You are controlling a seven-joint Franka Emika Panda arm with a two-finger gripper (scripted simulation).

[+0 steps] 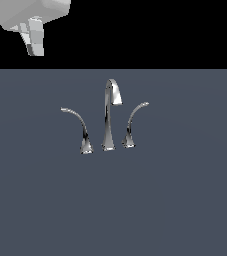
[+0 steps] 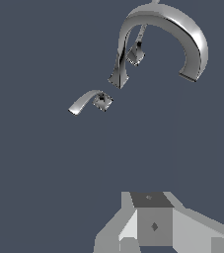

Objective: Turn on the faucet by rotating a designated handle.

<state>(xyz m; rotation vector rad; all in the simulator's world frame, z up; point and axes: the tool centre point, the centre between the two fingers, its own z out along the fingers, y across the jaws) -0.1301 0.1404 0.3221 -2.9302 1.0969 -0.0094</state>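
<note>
Grey, blocky gripper [image 2: 153,232] fills my wrist view's near edge, well clear of the chrome.

From my exterior view the gripper [image 1: 35,42] hangs high at the left, far from the faucet [image 1: 108,117]; I cannot tell whether its jaws are apart or together. On the flat slate-grey counter [image 1: 113,210], the handle [image 1: 80,127] sweeps a thin arc leftward from its flared base, beside the tall hook-topped spout [image 1: 110,110] and a shorter lever [image 1: 132,122].
</note>
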